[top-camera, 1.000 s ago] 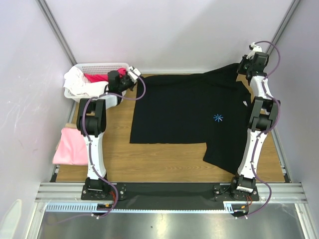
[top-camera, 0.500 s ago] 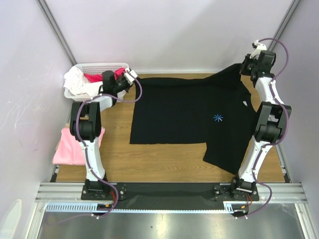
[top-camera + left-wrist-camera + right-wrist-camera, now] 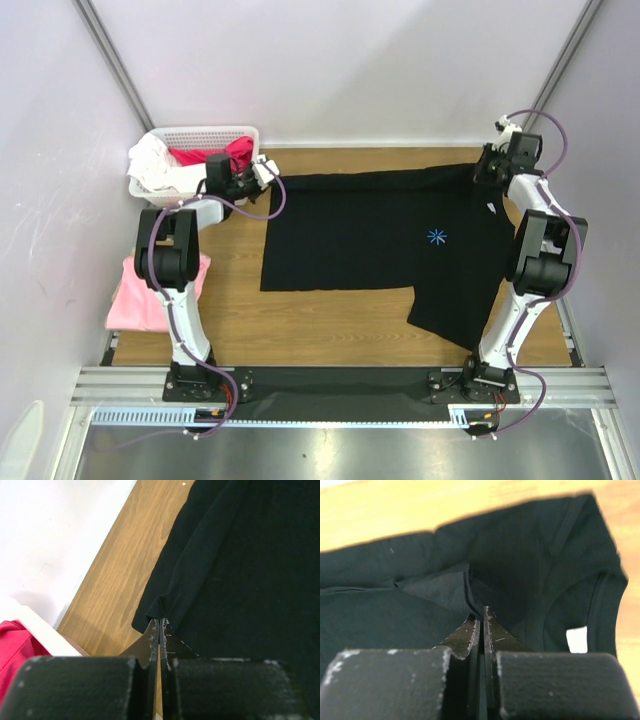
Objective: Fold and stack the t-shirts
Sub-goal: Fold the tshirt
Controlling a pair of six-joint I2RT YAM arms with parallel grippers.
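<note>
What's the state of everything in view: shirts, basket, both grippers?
black t-shirt: spread on the table, far edge pinched at both ends, not folded up.
pink t-shirt: lying folded flat at the table's left edge, not held.
basket: upright at the far left corner, holding white cloth and red cloth.
left gripper: shut on the black t-shirt's far left corner.
right gripper: shut on the black t-shirt's far right end.

I see the spread t-shirt (image 3: 370, 230) lying across the table's (image 3: 240, 310) middle and right, with my left gripper (image 3: 266, 177) at its far-left corner and my right gripper (image 3: 483, 173) at its far-right edge. The laundry basket (image 3: 200, 132) sits far-left, and 1 folded t-shirt (image 3: 140, 300) lies before it.
</note>
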